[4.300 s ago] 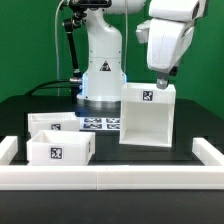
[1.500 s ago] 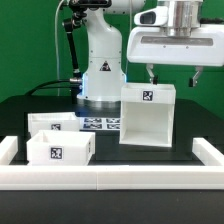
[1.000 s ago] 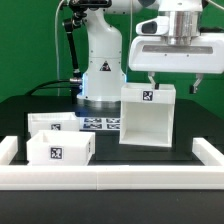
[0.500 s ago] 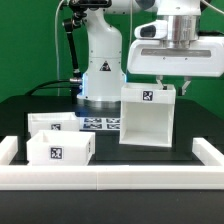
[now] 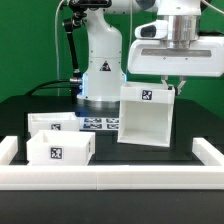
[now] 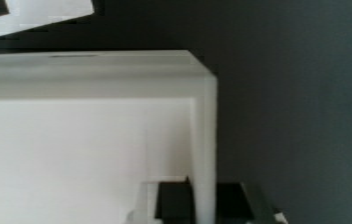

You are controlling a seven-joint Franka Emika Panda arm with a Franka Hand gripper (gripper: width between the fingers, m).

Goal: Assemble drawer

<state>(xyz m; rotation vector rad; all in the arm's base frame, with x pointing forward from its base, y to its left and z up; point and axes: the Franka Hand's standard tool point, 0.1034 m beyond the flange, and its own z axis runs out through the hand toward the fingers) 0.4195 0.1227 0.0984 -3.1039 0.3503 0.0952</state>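
The tall white drawer shell (image 5: 145, 115) stands on the black table at the exterior view's right, open top up, a square tag on its front. My gripper (image 5: 177, 84) reaches down over the shell's right wall. In the wrist view the shell (image 6: 84, 130) fills most of the picture's left half and my gripper (image 6: 205, 200) straddles its thin side wall, with a black finger (image 6: 169, 202) pressed against each face. Two small open trays, one in front (image 5: 60, 150) and one behind (image 5: 50, 123), sit at the left, apart from the shell.
The marker board (image 5: 100, 124) lies flat between the trays and the shell. Low white border rails (image 5: 110, 178) run along the table's front and sides. The arm's white base (image 5: 100, 70) stands behind the marker board.
My gripper came down from above onto the shell's right wall and closed on it. The shell's bottom has shifted slightly to the exterior view's left. The trays have not moved.
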